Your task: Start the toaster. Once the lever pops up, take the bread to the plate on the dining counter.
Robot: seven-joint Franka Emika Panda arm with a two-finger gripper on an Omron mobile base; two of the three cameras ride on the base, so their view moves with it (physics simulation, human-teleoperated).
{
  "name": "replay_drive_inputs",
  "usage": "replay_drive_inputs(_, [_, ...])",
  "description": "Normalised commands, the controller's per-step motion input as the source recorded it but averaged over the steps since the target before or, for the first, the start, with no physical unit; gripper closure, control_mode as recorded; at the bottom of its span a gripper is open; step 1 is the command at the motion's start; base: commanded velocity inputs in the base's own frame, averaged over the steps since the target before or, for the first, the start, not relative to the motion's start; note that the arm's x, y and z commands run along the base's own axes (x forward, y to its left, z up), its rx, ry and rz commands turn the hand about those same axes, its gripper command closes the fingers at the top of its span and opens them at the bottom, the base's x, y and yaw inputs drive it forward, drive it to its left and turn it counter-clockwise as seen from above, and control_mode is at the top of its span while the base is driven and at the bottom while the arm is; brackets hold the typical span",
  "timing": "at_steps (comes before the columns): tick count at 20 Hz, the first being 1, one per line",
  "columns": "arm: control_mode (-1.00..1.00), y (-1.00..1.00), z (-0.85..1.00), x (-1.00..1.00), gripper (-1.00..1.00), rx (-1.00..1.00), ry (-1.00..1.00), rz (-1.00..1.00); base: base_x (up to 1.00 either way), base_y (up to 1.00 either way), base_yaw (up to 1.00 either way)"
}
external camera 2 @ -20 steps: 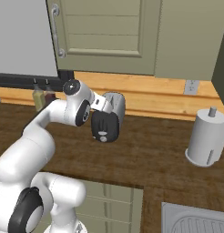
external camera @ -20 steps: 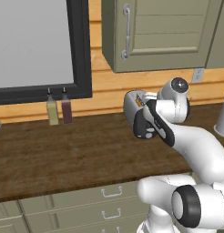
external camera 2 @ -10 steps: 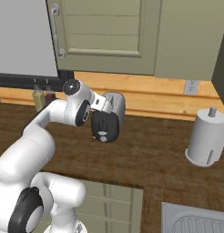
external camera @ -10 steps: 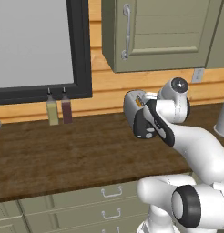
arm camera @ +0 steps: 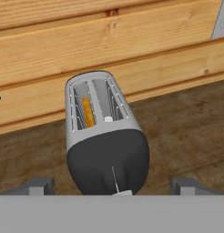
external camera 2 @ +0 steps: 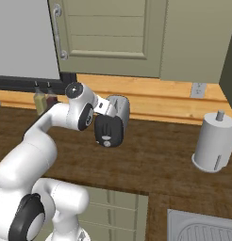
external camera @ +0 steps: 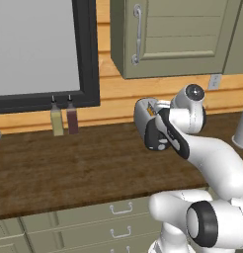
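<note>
While the lever is already pressed, each item stands as follows:
Stage: toasting under way, judged from the bread sitting down in its slot and the claw not touching anything
Toaster [arm camera: 104, 141]: on the dark wood worktop [external camera: 69, 163], close to the wooden back wall, black end panel turned toward the arm so the lever on that end can be reached from the front
Bread [arm camera: 88, 112]: an orange-tan slice standing on edge in one of the two top slots, mostly sunk below the rim, which suits toasting but leaves little to grip for now
Claw [arm camera: 114, 189]: released, fingers spread wide to either side of the black end, holding nothing; it hangs just in front of and above the toaster, seemingly lined up on the lever
Lever: a small pale tab low on the black panel, at the bottom edge of the hand view; its exact height is hard to tell
Next move, as a guess: wait for the lever to pop up, then take the bread
Nearby: two bottles [external camera: 63, 117] by the dark frame, a paper towel roll [external camera 2: 214, 143] off to the right, both well apart from the toaster
</note>
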Motion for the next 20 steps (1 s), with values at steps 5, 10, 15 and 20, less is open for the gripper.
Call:
replay_drive_inputs(5, [-1.00, 0.00, 0.00, 0.00, -1.00, 0.00, 0.00, 0.00, 0.00, 0.00, 0.00])
replay_drive_inputs(10, [-1.00, 0.00, 0.00, 0.00, -1.00, 0.00, 0.00, 0.00, 0.00, 0.00, 0.00])
replay_drive_inputs(15, [-1.00, 0.00, 0.00, 0.00, -1.00, 0.00, 0.00, 0.00, 0.00, 0.00, 0.00])
replay_drive_inputs(20, [-1.00, 0.00, 0.00, 0.00, -1.00, 0.00, 0.00, 0.00, 0.00, 0.00, 0.00])
